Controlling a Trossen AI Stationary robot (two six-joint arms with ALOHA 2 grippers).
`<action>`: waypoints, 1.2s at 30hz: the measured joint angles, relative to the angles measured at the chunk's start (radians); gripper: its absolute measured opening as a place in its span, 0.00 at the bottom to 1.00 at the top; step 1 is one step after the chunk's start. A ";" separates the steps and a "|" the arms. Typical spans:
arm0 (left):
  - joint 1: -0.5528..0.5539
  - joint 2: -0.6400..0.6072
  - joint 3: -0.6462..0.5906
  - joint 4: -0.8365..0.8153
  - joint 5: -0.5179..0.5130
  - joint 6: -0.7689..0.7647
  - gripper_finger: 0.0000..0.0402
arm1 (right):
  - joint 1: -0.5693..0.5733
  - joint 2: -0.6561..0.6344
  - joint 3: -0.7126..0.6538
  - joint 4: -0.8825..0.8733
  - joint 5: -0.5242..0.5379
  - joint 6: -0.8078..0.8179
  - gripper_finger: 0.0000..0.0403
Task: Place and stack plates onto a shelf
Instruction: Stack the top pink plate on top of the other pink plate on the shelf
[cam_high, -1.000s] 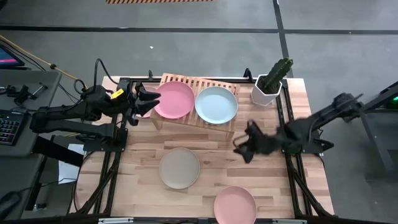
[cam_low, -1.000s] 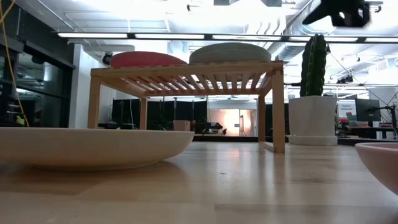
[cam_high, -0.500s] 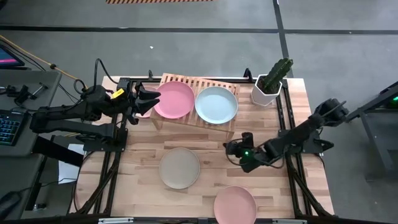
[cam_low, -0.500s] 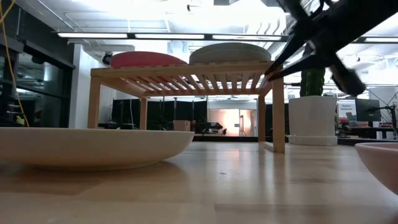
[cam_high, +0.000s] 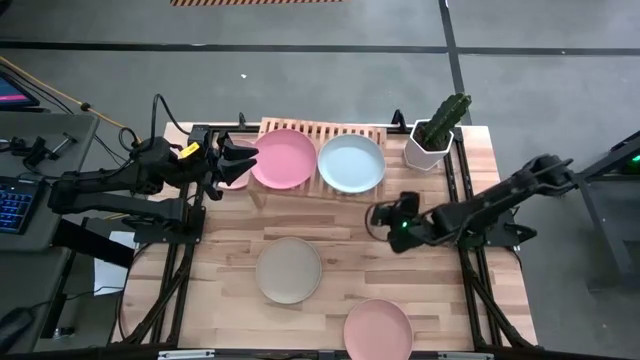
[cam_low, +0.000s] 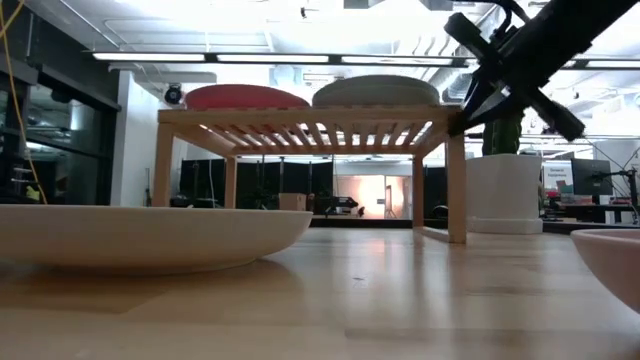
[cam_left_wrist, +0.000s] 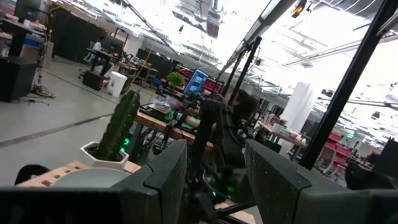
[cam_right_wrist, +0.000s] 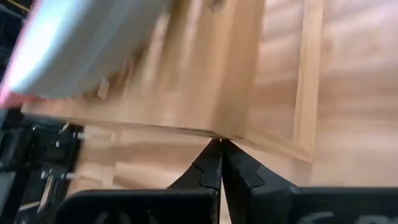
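The light-wood shelf (cam_high: 320, 180) stands at the table's far middle with a pink plate (cam_high: 283, 158) and a pale mint plate (cam_high: 351, 163) lying side by side on its slatted top. Both plates show in the low view, the pink one (cam_low: 246, 97) and the mint one (cam_low: 376, 91). My right gripper (cam_high: 376, 213) is shut at the shelf's near right corner. My left gripper (cam_high: 240, 160) is open just off the pink plate's left rim, and its fingers (cam_left_wrist: 168, 180) hold nothing. A beige plate (cam_high: 289, 270) and a second pink plate (cam_high: 378, 328) lie on the table. My right gripper pushes with its shut fingertips (cam_right_wrist: 221, 149) against the shelf's near right top corner (cam_right_wrist: 239, 132). The fingers come slanting down from the table's right and near side, as the low view (cam_low: 468, 112) shows. The shelf stands on its legs on the table.
A white pot with a cactus (cam_high: 432, 140) stands at the far right, close to the shelf's right end. The beige plate fills the low view's left foreground (cam_low: 150, 238), and the near pink plate's rim (cam_low: 610, 260) is at its right. Bare tabletop lies between shelf and near plates.
My right gripper has come down and gone toward the far edge against the shelf's near right corner. The shelf, skewed before, has turned more nearly square to the table, its right end slid toward the far edge, with both plates riding on it.
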 joint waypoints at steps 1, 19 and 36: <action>0.000 0.000 0.000 0.000 0.000 0.000 0.38 | -0.014 -0.027 0.000 -0.021 0.003 -0.020 0.00; 0.035 0.047 0.084 -0.362 -0.083 -0.057 0.38 | 0.027 -0.414 0.000 -0.139 0.079 -0.344 0.00; 0.205 0.316 0.208 -1.459 -0.036 -0.184 0.38 | 0.031 -0.408 0.000 -0.196 0.042 -0.344 0.00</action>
